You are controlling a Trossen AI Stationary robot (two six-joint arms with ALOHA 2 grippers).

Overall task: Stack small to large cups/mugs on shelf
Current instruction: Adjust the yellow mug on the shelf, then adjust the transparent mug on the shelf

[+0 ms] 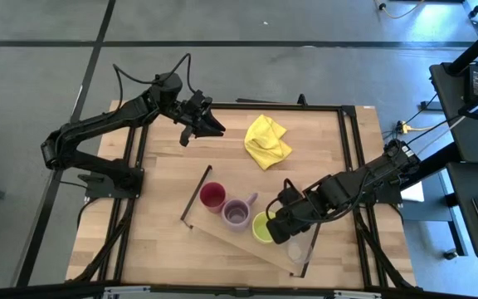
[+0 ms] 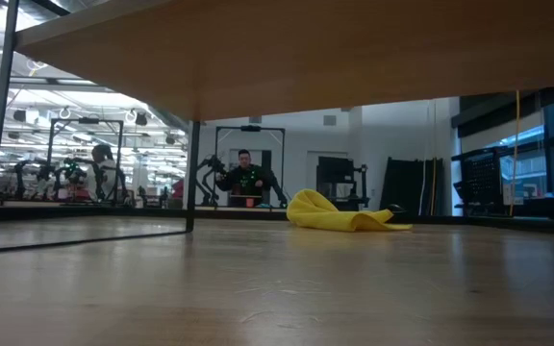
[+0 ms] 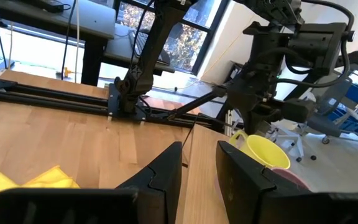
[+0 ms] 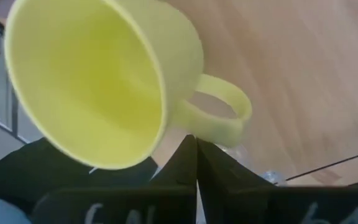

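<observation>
Cups stood in a row on the shelf (image 1: 222,234); your right gripper (image 1: 277,224), fingers pressed together and holding nothing, was just beside the yellow-green mug (image 4: 98,81); you needed to spread them before gripping; the left gripper (image 1: 208,123), fingers apart, waited far behind.

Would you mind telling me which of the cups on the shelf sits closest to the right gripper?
The yellow-green mug: the shut right gripper is right beside it, by its handle. The purple mug and the red cup stand farther along the shelf.
</observation>
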